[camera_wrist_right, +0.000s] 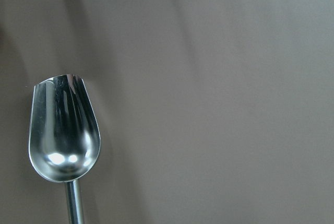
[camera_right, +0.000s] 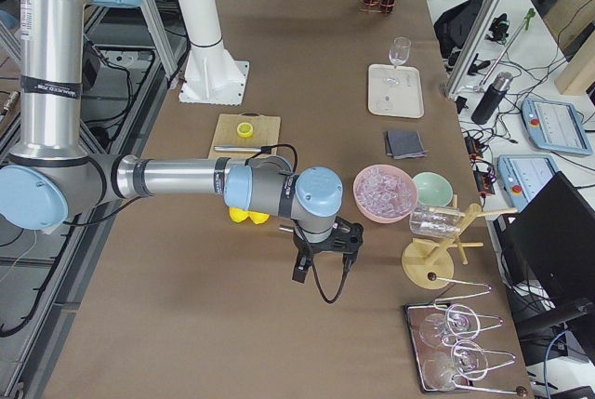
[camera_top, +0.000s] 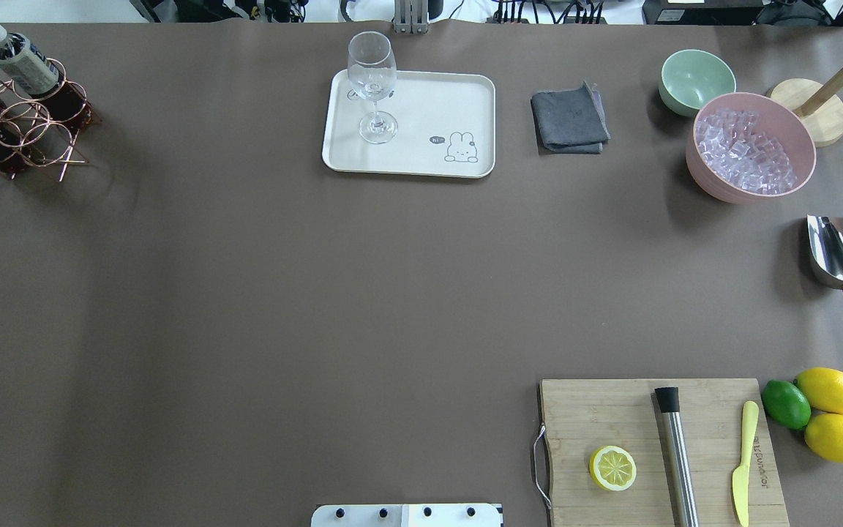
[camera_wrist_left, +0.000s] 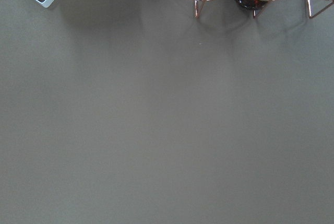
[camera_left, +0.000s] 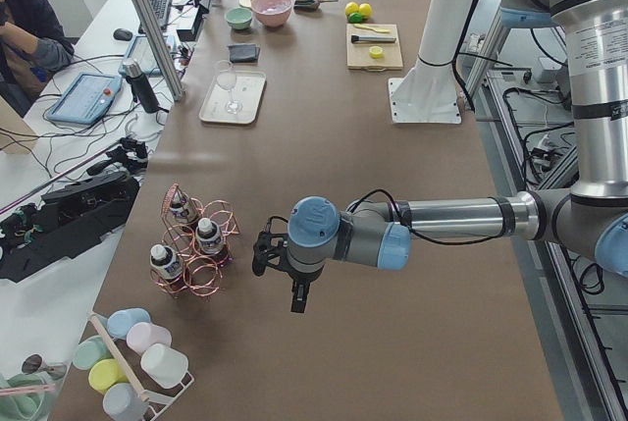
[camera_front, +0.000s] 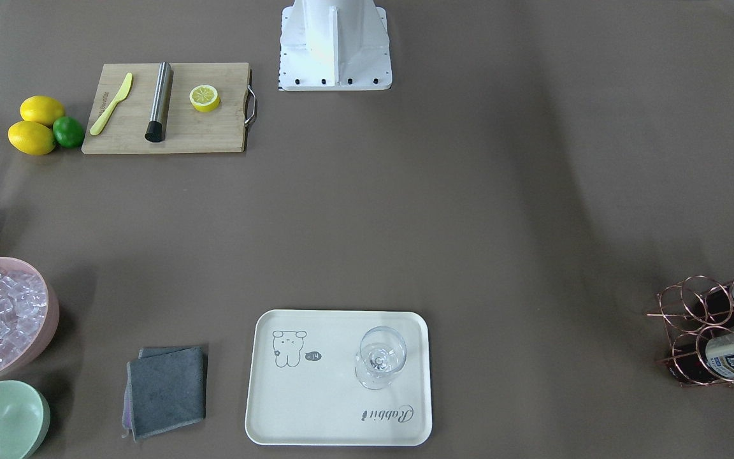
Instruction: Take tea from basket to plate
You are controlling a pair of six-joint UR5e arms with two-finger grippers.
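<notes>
Three tea bottles (camera_left: 207,236) standing upright in one basket (camera_front: 684,298), caps up, long axis vertical. One plate (camera_front: 316,408). Left gripper (camera_left: 263,252), right gripper (camera_right: 351,239): both spread.

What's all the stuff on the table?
tea bottles: three, dark brown, in the basket
basket: one, rose-gold wire, left end
plate: one, cream, far middle
wine glass: one, clear, on the plate
cloth: one, grey, beside the plate
pink bowl: one, holding ice, far right
green bowl: one, beside the pink bowl
scoop: one, silver, right edge
cutting board: one, wooden, near right
lemon half: one, yellow, on the board
rod: one, steel, on the board
knife: one, yellow, on the board
lemons: two, yellow, beside the board
lime: one, green, by the lemons
cups: several, pastel, left end
left gripper: one, black, near the basket
right gripper: one, black, near the scoop
</notes>
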